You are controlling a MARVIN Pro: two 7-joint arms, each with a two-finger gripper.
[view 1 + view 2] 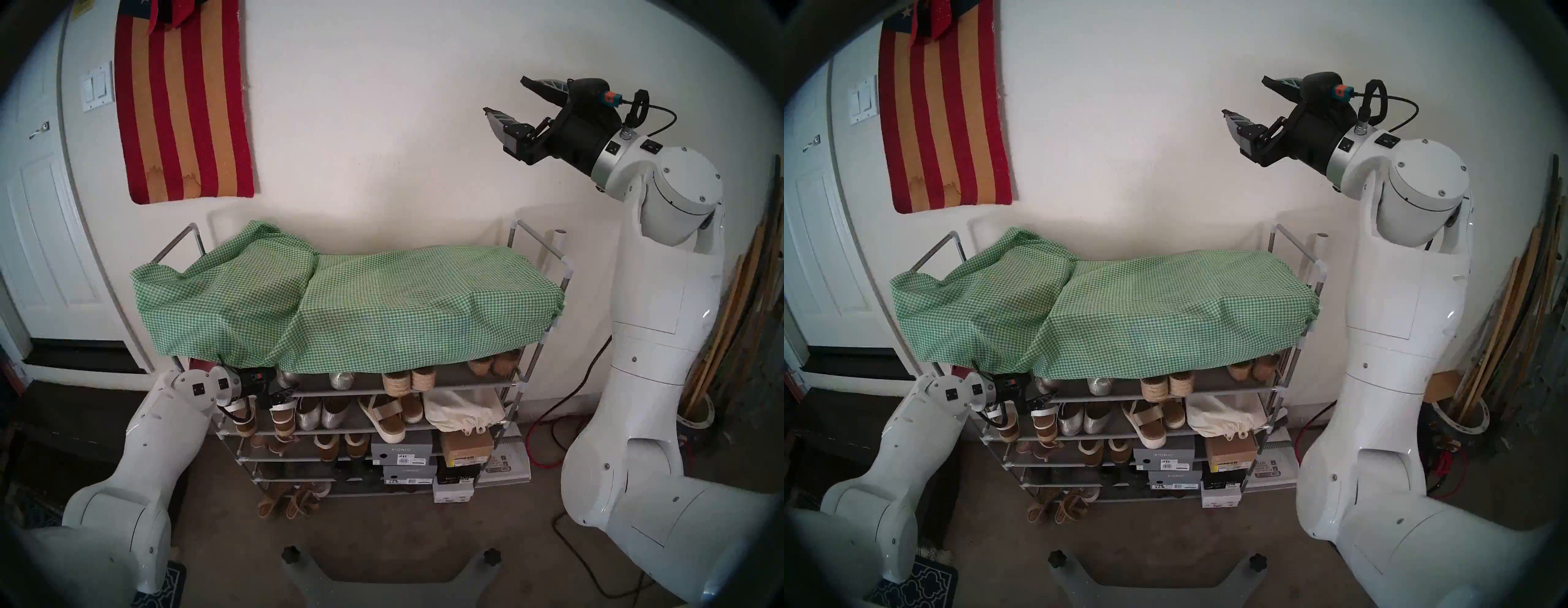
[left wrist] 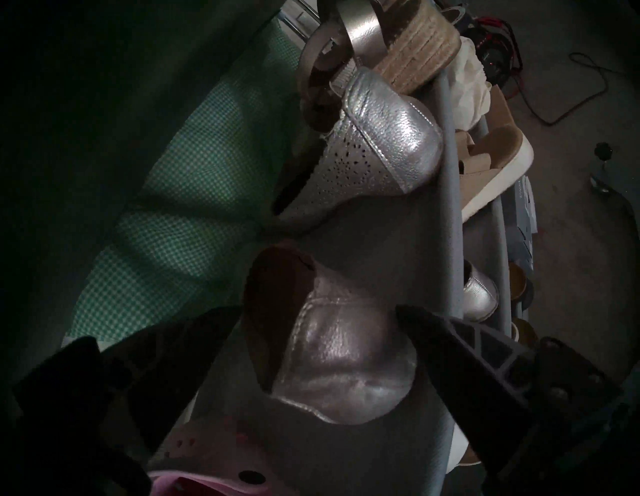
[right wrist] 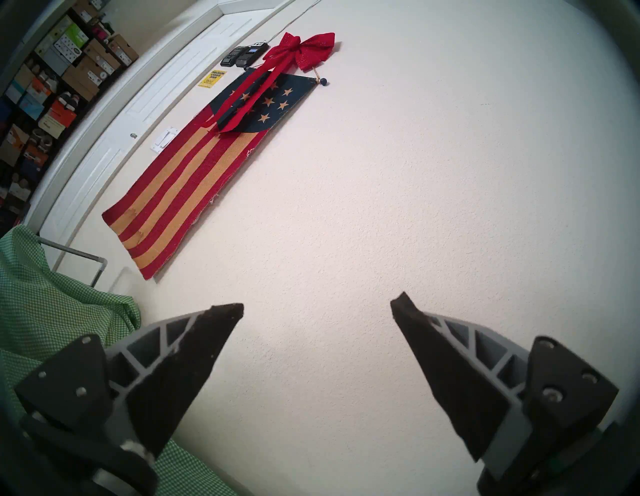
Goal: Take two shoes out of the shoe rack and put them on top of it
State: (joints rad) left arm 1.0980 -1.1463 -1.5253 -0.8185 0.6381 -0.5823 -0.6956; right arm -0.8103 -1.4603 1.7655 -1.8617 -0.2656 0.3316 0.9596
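Observation:
The shoe rack (image 1: 466, 387) stands against the wall, its top covered by a green checked cloth (image 1: 339, 305). The two silver perforated flats sit heel-out on the shelf just under the cloth: one (image 1: 285, 377) at the left, the other (image 1: 341, 379) beside it. In the left wrist view the near flat's smooth heel cap (image 2: 346, 356) lies between my fingers, and the far flat (image 2: 381, 156) shows its perforations. My left gripper (image 2: 318, 310) is open, one finger on either side of the near heel; it also shows in the head view (image 1: 282, 392). My right gripper (image 1: 505, 95) is open and empty, high by the wall.
A pink slip-on (image 2: 194, 481) lies just beside the near flat. Plain silver flats (image 1: 322, 414), wedge sandals, a white cloth bag (image 1: 458, 409) and shoe boxes (image 1: 401, 452) fill the lower shelves. Raised side rails (image 1: 539, 242) flank the top. A flag (image 1: 182, 106) hangs on the wall.

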